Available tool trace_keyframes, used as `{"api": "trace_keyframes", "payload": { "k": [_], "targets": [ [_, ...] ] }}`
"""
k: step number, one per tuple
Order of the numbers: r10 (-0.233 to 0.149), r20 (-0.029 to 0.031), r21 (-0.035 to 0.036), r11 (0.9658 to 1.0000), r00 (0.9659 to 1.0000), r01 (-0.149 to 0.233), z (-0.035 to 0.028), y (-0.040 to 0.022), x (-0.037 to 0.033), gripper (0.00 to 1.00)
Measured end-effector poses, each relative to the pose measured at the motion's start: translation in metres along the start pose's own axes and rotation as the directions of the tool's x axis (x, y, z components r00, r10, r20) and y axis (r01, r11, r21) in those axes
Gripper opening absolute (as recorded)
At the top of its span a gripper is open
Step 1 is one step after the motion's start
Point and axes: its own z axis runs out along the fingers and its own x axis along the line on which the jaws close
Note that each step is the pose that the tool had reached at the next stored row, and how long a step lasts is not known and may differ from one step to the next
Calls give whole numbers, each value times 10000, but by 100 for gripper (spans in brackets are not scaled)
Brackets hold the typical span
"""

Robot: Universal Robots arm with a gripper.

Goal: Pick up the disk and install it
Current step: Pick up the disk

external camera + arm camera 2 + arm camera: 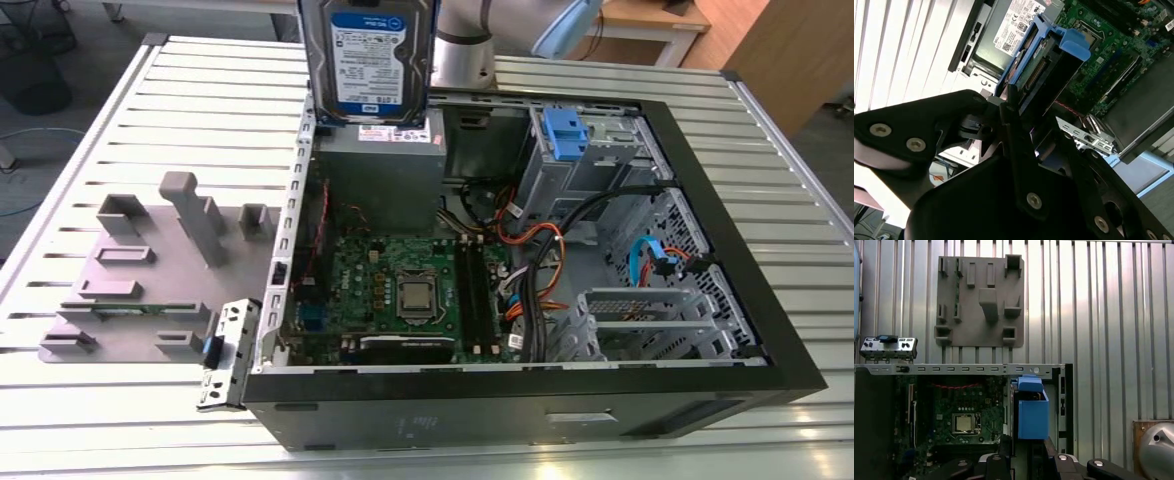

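Observation:
The disk (367, 55) hangs upright in the air above the back left corner of the open computer case (747, 300), its white-and-blue label facing the exterior view. Blue plastic bracket runs along its edges. In the second wrist view the black gripper (1016, 107) is shut on the disk (1041, 60), gripping it by its near end. In the first wrist view the disk (1032, 412) appears end-on as a blue block just ahead of the gripper (1021, 452), over the case's edge.
Under the disk sits the grey power-supply box (387, 165), with the green motherboard (400, 290) in front of it. A blue caddy (561, 135) tops the metal drive bay. A grey fixture plate (134, 270) and a loose metal bracket (227, 355) lie on the slatted table (80, 420).

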Motion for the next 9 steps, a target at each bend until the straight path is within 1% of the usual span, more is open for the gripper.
{"api": "trace_keyframes", "payload": {
  "k": [6,9],
  "targets": [
    [0,1,0,10000,10000,0,-2,-93,-2,35],
    [0,-1,-1,10000,10000,0,-4,-128,-2,35]
  ]
}}
